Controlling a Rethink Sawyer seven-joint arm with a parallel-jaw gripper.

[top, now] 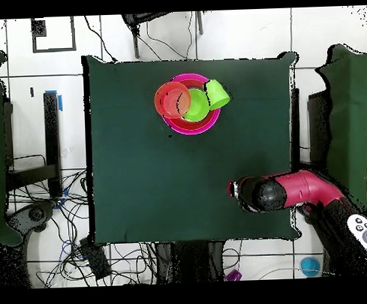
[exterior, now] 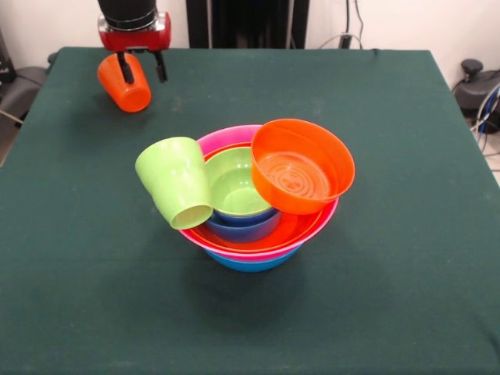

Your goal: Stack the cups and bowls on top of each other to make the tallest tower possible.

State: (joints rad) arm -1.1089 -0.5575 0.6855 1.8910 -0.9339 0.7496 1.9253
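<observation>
Front view. The end effector (exterior: 142, 68) hangs at the upper left of the picture, over the far part of the green worktop (exterior: 406, 258). Its two dark fingers (exterior: 160, 66) straddle the rim of the orange cup (exterior: 125, 83): one finger is seen inside the mouth, the other outside and clear of the wall, so it is not closed on that cup. The cup is tilted, its base pointing down and to picture right, and appears to be off the cloth or barely touching it; which of the two cannot be told.

Well apart from the end effector, toward the picture's middle and nearer the camera, stands the tower (exterior: 258, 234). Its base is a large blue bowl (exterior: 250, 263), with a pink bowl (exterior: 226, 139) and a large orange bowl (exterior: 273, 230) nested in it. Inside those sit a small blue bowl (exterior: 246, 228) and, in that, a lime-green bowl (exterior: 234, 186). A smaller orange bowl (exterior: 301, 166) leans tilted on the pile's side away from the end effector, its mouth facing the camera. The lime-green cup (exterior: 176, 181) leans against the pile's side nearer the end effector, base down and toward the camera.

Overhead view. The arm (top: 293, 192) reaches in from picture right; the end effector and the orange cup are hidden beneath it. The tower (top: 187, 124) lies well apart from it, near the opposite edge of the worktop (top: 142, 182), with the lime-green cup (top: 218, 93) on the pile's right.
</observation>
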